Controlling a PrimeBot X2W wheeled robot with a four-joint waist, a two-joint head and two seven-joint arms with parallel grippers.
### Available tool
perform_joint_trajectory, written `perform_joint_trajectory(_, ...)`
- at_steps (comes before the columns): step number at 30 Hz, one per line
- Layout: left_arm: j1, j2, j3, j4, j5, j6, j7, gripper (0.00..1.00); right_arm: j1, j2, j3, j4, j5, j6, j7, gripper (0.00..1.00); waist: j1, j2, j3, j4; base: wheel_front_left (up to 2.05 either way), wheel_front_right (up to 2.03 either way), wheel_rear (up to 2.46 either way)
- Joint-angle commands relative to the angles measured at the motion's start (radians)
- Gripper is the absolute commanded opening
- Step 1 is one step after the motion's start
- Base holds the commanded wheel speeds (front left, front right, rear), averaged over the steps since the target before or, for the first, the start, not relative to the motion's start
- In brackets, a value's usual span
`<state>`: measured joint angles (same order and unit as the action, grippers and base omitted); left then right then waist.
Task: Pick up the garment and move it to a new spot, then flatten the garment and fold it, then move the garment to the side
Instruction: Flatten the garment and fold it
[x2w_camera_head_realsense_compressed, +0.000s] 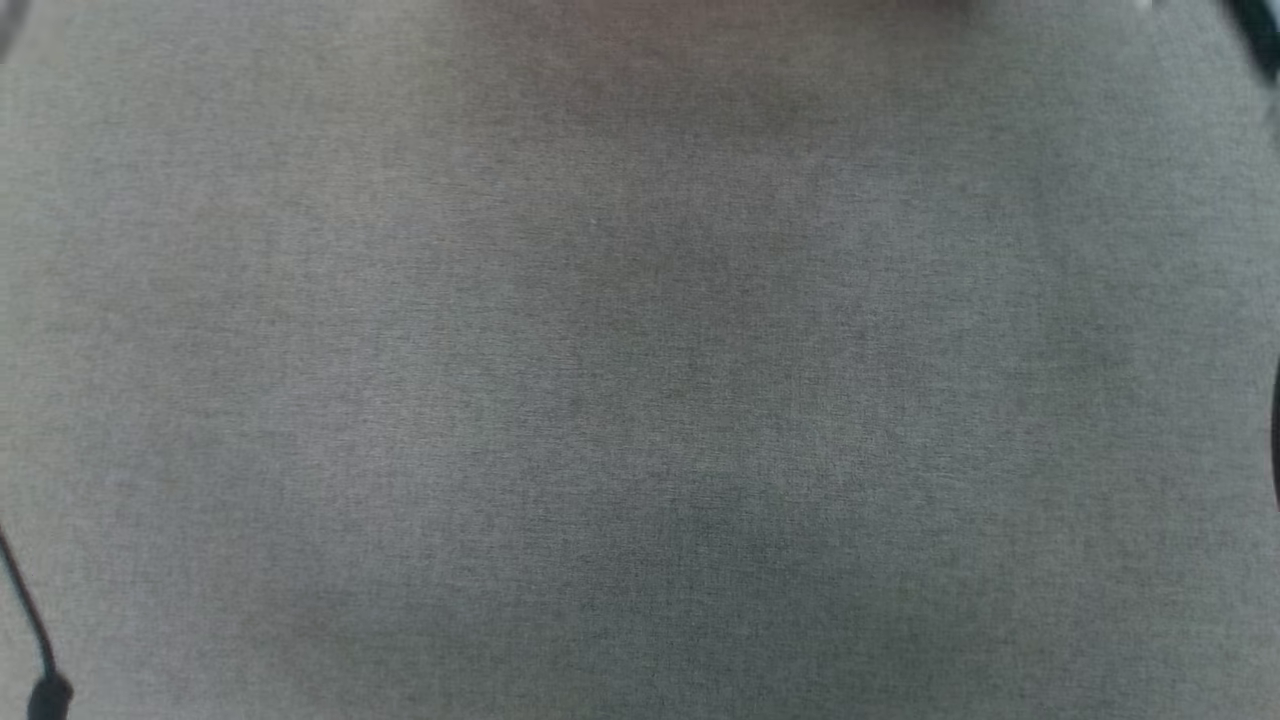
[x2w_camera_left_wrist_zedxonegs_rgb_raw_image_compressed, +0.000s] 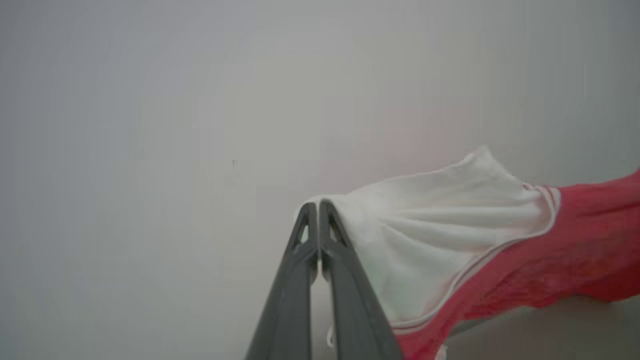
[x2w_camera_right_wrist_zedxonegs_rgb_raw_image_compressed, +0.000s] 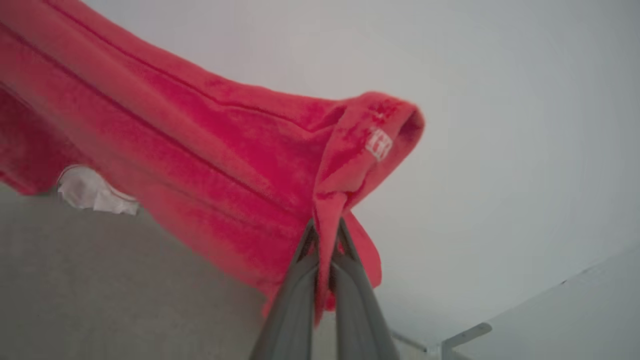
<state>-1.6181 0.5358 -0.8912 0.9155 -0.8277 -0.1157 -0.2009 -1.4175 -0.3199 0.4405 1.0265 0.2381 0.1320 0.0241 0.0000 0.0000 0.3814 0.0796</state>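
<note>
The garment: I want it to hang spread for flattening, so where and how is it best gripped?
The garment spreads best, I'd judge, pinched at two far-apart edges: the white sleeve hem, where the left gripper is shut, and the bunched red edge in the right gripper. Come from each outer end; folds fan out from both pinches.

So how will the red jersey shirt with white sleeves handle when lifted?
Probably floppy: the red jersey shirt with white sleeves drapes loosely away from the pinches of the left gripper and right gripper. Likely light, since fingertip pinches hold it up. The white sleeve fans into pleats, so expect bunching.
</note>
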Motion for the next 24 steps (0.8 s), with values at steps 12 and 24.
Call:
perform_joint_trajectory(12,0.406,0.096,-0.143,-0.197,-0.303,-0.013,0.378,0.00,0.317,-0.051,0.113,-0.081,0.247,-0.002,0.147,0.00,0.0000,0.0000,-0.054,0.024,0.00,0.00,0.00)
perform_joint_trajectory(24,0.742,0.261,-0.185,-0.560,-0.469,0.144,0.549,0.00,0.647,-0.184,0.159,-0.422,0.409,-0.002,0.295,0.00,0.0000,0.0000,-0.095,0.026,0.00,0.00,0.00)
